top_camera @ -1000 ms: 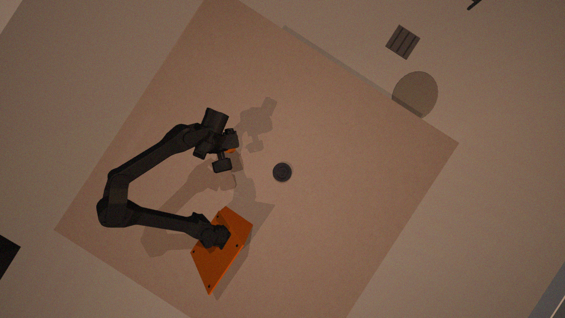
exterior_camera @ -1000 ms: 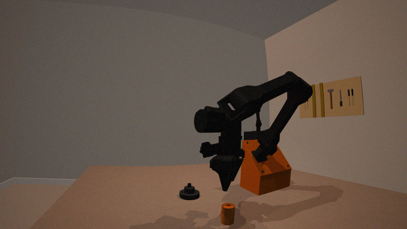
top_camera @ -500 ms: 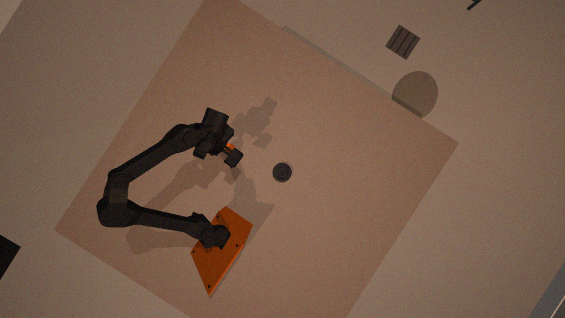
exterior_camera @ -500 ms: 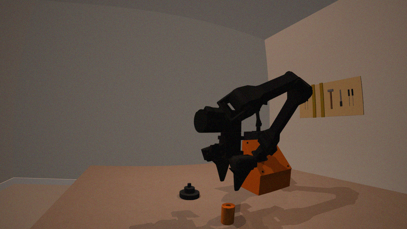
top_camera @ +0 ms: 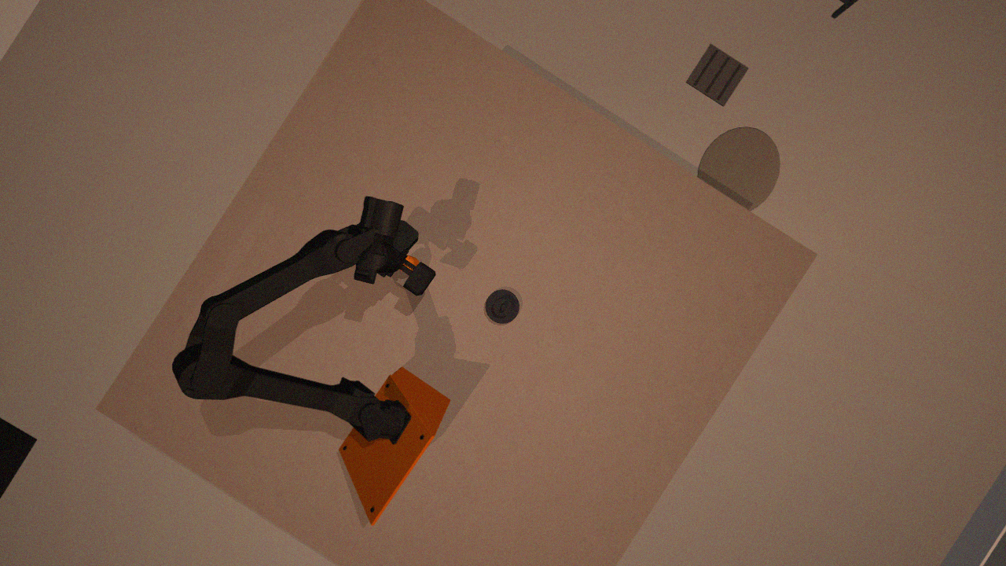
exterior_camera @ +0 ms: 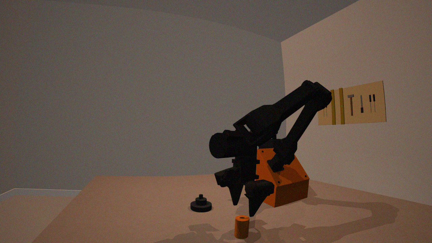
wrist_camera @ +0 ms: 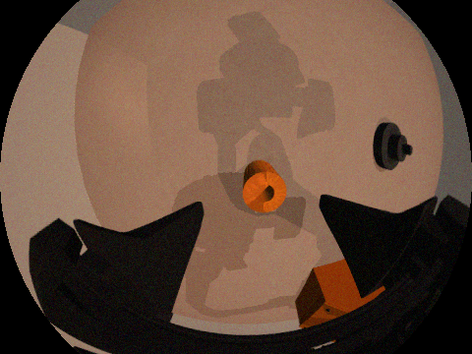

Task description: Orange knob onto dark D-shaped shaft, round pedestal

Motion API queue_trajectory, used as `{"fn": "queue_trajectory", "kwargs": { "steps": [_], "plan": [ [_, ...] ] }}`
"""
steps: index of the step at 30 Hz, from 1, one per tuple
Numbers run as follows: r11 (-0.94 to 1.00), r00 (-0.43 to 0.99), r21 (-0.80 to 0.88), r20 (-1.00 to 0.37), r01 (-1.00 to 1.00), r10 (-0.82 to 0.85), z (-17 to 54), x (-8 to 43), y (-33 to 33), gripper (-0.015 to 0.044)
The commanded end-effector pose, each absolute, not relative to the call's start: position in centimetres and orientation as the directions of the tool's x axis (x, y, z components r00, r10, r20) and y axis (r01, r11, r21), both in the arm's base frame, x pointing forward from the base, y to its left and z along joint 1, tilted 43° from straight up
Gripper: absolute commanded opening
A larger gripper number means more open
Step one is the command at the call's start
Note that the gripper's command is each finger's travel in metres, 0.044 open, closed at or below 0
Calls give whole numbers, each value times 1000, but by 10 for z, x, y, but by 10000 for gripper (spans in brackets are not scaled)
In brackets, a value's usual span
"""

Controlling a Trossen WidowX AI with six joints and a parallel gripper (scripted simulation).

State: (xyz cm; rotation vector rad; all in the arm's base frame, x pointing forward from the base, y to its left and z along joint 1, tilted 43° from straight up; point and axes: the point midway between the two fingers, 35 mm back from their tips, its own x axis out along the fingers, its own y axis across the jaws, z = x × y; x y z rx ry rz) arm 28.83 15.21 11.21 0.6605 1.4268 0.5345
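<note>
The orange knob [top_camera: 411,262] [exterior_camera: 241,228] [wrist_camera: 254,183] stands upright on the table, its hole facing up; a flat side shows inside the hole in the wrist view. In the top view the arm partly covers it. My gripper [exterior_camera: 243,210] [wrist_camera: 264,205] is open and empty, pointing down above the knob. In the wrist view the knob appears between the two fingers, slightly beyond the tip line. The dark round pedestal [top_camera: 492,314] [exterior_camera: 200,208] [wrist_camera: 382,146] stands apart from the knob, with its bare shaft [exterior_camera: 200,196] [wrist_camera: 408,149] upright. The shaft's flat side cannot be made out.
The arm's orange base [top_camera: 390,475] [exterior_camera: 291,193] [wrist_camera: 336,285] stands on the table [top_camera: 597,394] [exterior_camera: 120,205]. The pedestal is to the right of the gripper in the wrist view. A tool board [exterior_camera: 356,117] hangs on the wall. Arm shadows fall around the knob.
</note>
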Motion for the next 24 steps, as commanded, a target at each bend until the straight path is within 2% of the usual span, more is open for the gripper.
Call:
{"fn": "queue_trajectory", "kwargs": {
  "steps": [1,24],
  "plan": [
    [719,67,692,-722,68,689,101,286,157,440],
    [724,63,687,-726,62,685,78,289,178,440]
  ]
}}
